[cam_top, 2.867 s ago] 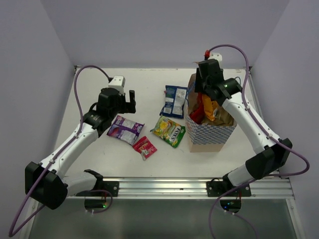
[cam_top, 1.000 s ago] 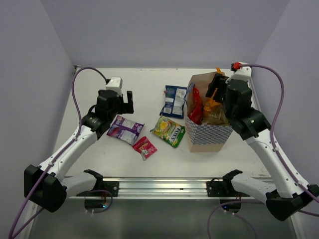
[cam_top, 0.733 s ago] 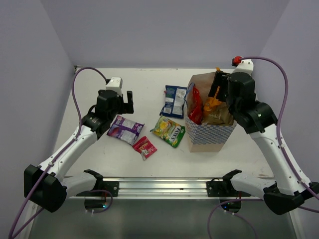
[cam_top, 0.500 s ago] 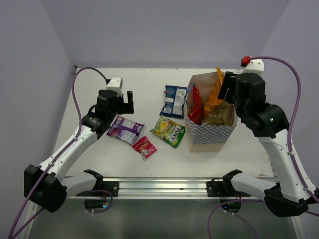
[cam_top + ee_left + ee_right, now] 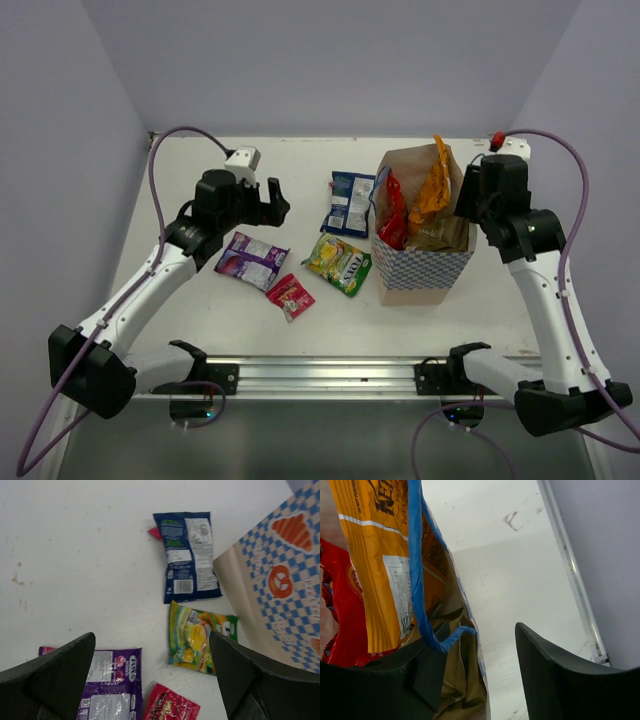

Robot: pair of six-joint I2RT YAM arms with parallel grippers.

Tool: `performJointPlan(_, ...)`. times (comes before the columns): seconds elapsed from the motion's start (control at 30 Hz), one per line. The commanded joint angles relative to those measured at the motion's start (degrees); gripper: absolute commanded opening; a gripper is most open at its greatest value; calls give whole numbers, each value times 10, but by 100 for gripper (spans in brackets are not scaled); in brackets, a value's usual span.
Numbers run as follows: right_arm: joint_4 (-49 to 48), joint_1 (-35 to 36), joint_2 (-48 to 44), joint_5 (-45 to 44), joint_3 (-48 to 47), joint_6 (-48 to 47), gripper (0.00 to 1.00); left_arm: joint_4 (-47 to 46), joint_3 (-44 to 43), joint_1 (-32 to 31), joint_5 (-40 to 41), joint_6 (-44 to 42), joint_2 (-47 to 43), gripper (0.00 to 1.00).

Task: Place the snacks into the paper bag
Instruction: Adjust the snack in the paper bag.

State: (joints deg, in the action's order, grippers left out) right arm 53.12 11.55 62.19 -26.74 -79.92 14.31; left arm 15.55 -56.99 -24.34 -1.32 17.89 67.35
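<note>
Backing away from the upright, blue-checked paper bag (image 5: pixel 425 265) by the right edge of the worktop (image 5: pixel 200 320), the right gripper (image 5: pixel 480 630) has let go of the orange packet (image 5: pixel 435 185), jaws apart; it pokes crumpled above the rim. The left gripper (image 5: pixel 151 635), spread wide, hovers near the purple packet (image 5: pixel 250 258), one of four outstanding.

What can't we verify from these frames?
1. Top external: paper bag walls, orange packet and red packet hide anything deeper inside.
2. Right wrist: blue cord handle meets a finger of the right gripper; snagged or free, cannot tell.
3. Left wrist: purple packet and small red packet cut off by bottom edge.
4. Left wrist: pink-red scrap mostly hidden behind dark blue packet.
</note>
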Motion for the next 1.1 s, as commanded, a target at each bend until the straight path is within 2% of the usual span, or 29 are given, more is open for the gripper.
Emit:
performJointPlan(0.0, -57, -17, 9, 65, 34, 12, 58, -12, -79, -38, -68, 37, -1, 100)
performJointPlan(0.23, -116, -21, 21, 79, 70, 34, 48, -50, -148, -157, -44, 101, 41, 100)
performJointPlan(0.37, -128, -20, 22, 78, 79, 38, 48, -61, -178, -233, 32, 98, 75, 100)
performJointPlan(0.53, -139, -20, 18, 78, 93, 40, 46, -73, -207, -295, 118, 92, 130, 99)
performJointPlan(0.67, -145, -20, 16, 78, 98, 39, 45, -65, -250, -348, 211, 70, 181, 93)
performJointPlan(0.8, -149, -21, 14, 80, 103, 37, 42, -62, -275, -359, 252, 58, 226, 86)
performJointPlan(0.83, -149, -20, 14, 80, 103, 36, 41, -61, -279, -359, 261, 54, 240, 79)
performJointPlan(1.0, -152, -20, 11, 77, 108, 33, 36, -25, -319, -360, 314, 38, 284, 71)
performJointPlan(1.07, -152, -20, 10, 76, 109, 34, 30, -24, -320, -360, 328, 30, 294, 63)
